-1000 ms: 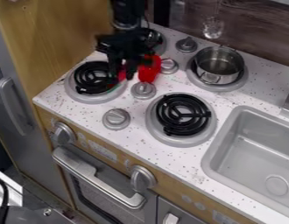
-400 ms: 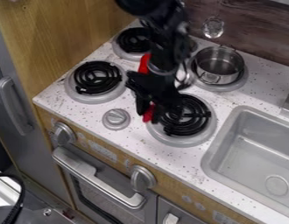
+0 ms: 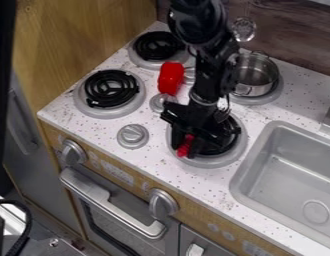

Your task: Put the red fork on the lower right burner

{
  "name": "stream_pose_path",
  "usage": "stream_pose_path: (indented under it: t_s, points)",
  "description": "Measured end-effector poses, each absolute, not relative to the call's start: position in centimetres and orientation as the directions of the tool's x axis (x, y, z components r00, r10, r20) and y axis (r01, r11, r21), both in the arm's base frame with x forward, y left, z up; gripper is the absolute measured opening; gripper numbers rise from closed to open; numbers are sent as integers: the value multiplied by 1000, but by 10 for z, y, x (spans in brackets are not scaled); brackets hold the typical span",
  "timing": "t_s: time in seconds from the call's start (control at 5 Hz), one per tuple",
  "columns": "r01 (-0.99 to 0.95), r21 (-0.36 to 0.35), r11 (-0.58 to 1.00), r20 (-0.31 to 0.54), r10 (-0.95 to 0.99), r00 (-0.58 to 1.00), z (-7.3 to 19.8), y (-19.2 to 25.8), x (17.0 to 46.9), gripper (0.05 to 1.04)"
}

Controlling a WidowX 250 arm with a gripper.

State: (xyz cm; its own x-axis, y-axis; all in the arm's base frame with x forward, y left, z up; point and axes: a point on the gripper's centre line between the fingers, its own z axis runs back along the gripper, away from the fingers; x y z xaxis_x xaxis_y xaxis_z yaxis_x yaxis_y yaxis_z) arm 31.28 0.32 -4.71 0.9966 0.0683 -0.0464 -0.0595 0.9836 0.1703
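From where I'm standing, the black arm (image 3: pixel 206 75) is coming in from the top edge of the frame & slanting down to about the middle. Its gripper (image 3: pixel 186 147) is hanging over the lower R burner (image 3: pixel 224 160), near that burner's L side. The fingers (image 3: pixel 177 136) are looking clamped on the red fork (image 3: pixel 185 145), w/ a bit of red showing btwn them; the rest is hiding behind the gripper. Can't tell if the fork is touching the burner.

Up & L of there, a chunky red thing (image 3: pixel 170 76) is lying on the white speckled countertop (image 3: pixel 79 122), just beside a grey knob (image 3: pixel 189 76) on its R. Another knob, the middle one (image 3: pixel 161 102), is sitting just below it. The lower L burner (image 3: pixel 111 90) & upper L burner (image 3: pixel 156 47) are showing their black coils. Upper R, a metal pot (image 3: pixel 256 75) is sitting upright on the 4th burner (image 3: pixel 274 95), the arm partly hiding its L side. The grey sink (image 3: pixel 288 170) is taking up the R side, & the oven handle (image 3: pixel 111 202) is running across the lower L.
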Motion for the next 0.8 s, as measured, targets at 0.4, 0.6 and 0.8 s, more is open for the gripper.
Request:
stream_pose_path:
  t_s: [0.4, 0.6, 0.8]
  points:
    - [-80, 188, 979, -76, 95, 993, -52, 7, 317, 393]
    - [-106, 197, 975, -44, 116, 992, -42, 8, 320, 697]
    - [-111, 169, 979, 4, 112, 994, -5, 6, 320, 961]
